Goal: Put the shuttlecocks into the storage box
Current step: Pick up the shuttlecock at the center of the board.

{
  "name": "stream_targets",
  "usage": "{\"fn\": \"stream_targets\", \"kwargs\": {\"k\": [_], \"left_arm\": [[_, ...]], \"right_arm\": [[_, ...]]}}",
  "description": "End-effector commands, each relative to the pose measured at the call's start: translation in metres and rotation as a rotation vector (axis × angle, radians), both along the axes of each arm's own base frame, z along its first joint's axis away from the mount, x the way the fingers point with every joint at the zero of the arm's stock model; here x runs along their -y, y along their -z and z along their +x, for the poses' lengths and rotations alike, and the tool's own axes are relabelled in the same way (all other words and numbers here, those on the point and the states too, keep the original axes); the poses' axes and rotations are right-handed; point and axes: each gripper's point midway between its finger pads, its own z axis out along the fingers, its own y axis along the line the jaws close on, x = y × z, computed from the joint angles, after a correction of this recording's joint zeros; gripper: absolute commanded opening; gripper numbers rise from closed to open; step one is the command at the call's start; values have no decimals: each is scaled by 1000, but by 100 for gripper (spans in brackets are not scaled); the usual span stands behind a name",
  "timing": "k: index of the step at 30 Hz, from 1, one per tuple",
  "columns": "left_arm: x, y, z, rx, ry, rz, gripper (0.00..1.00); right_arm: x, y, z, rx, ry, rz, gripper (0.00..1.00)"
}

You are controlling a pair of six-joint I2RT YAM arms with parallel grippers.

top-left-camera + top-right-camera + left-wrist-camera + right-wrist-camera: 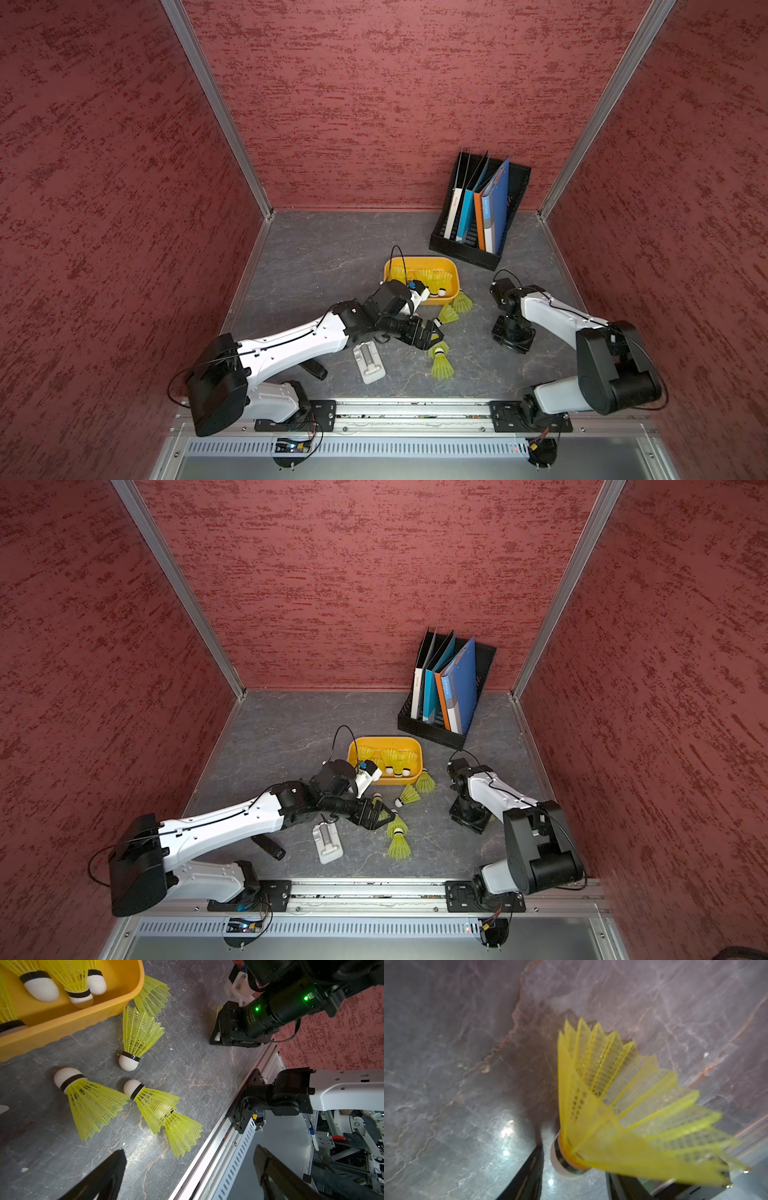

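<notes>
The orange-yellow storage box (453, 276) (417, 750) (62, 1018) sits mid-table in both top views and holds several yellow-green shuttlecocks (436, 280) (39, 985). More shuttlecocks lie loose on the table in front of it (461, 302) (442, 368) (409, 794) (141, 1032) (91, 1103). My left gripper (432, 334) (382, 816) (189, 1153) hovers open over this loose group, holding nothing. My right gripper (513, 340) (469, 818) (571, 1165) points down at the table right of the box. Its jaws stand either side of the white tip of a shuttlecock (612, 1095), with narrow gaps showing.
A black file rack (478, 216) with folders stands at the back right. A pale grey flat device (369, 363) and a small black object (316, 370) lie front left under the left arm. The metal rail (415, 409) runs along the front edge; red walls close three sides.
</notes>
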Motion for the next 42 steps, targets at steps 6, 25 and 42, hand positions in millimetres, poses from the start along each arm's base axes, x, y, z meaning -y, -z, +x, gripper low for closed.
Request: {"fn": "stream_targets", "kwargs": {"k": [6, 25, 42], "left_arm": [[6, -15, 0, 30, 39, -44, 100], [17, 6, 17, 60, 22, -31, 100], [-15, -23, 55, 42, -135, -75, 100]], "right_arm": [[13, -6, 14, 126, 96, -67, 45], [7, 5, 20, 194, 184, -24, 32], [1, -49, 55, 390, 66, -4, 21]]}}
